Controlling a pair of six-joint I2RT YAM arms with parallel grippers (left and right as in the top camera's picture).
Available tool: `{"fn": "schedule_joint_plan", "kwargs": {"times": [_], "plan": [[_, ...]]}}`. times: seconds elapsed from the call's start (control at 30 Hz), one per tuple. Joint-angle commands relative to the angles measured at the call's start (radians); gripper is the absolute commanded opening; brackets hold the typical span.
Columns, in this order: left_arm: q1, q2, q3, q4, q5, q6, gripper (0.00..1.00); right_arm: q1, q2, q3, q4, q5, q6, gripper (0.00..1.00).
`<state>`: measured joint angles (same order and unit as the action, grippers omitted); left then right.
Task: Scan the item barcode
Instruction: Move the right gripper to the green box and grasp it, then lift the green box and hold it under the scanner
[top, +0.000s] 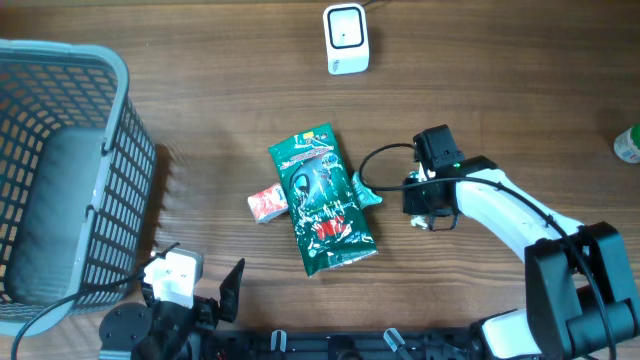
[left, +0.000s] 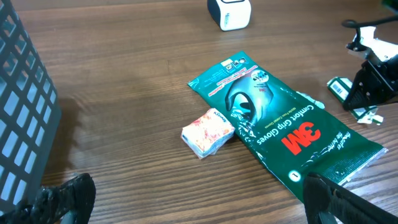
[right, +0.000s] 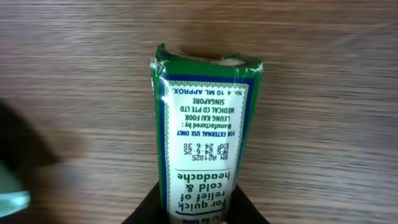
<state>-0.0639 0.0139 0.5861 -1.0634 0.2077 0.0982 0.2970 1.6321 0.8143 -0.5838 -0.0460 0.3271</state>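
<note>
A small green medicine box (right: 202, 124) with white printed text is held above the wooden table. My right gripper (right: 198, 202) is shut on it, one black finger pressed to each long side. In the left wrist view the box's end (left: 339, 87) sticks out beside the right gripper (left: 370, 87). From overhead the right gripper (top: 428, 205) sits just right of a green 3M gloves pack (top: 322, 200). The white scanner (top: 346, 38) stands at the far edge. My left gripper (left: 199, 208) is open near the front edge, holding nothing.
A small red and white packet (top: 267, 203) rests against the gloves pack's left side. A grey mesh basket (top: 60, 170) fills the left of the table. A green bottle (top: 628, 143) shows at the right edge.
</note>
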Motion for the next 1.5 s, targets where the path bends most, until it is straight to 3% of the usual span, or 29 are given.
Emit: {"fn": "schedule_joint_plan", "kwargs": {"times": [0.0,0.17,0.43,0.7,0.8,1.0,1.2,1.33,1.47], "plan": [[0.000,-0.005,0.000,0.002,0.012,-0.009,1.00,0.004,0.013,0.005,0.012,-0.175,0.024,0.12],[0.000,-0.005,0.000,0.002,0.012,-0.009,1.00,0.004,0.013,0.005,0.043,-0.359,0.010,0.07],[0.000,-0.005,0.000,0.002,0.012,-0.009,1.00,0.004,0.013,0.005,0.121,-0.945,-0.196,0.07],[0.000,-0.005,0.000,0.002,0.012,-0.009,1.00,0.004,0.013,0.005,0.252,-1.186,-0.213,0.10],[0.000,-0.005,0.000,0.002,0.012,-0.009,1.00,0.004,0.013,0.005,0.302,-1.173,-0.215,0.15],[0.000,-0.005,0.000,0.002,0.012,-0.009,1.00,0.004,0.013,0.005,0.340,-1.017,-0.216,0.14],[0.000,-0.005,0.000,0.002,0.012,-0.009,1.00,0.005,0.013,0.012,0.552,-0.938,-0.212,0.06],[0.000,-0.005,0.000,0.002,0.012,-0.009,1.00,0.005,0.013,0.064,0.584,-0.694,-0.282,0.07],[0.000,-0.005,0.000,0.002,0.013,-0.009,1.00,0.018,0.013,0.168,0.584,-0.258,-0.410,0.08]]}}
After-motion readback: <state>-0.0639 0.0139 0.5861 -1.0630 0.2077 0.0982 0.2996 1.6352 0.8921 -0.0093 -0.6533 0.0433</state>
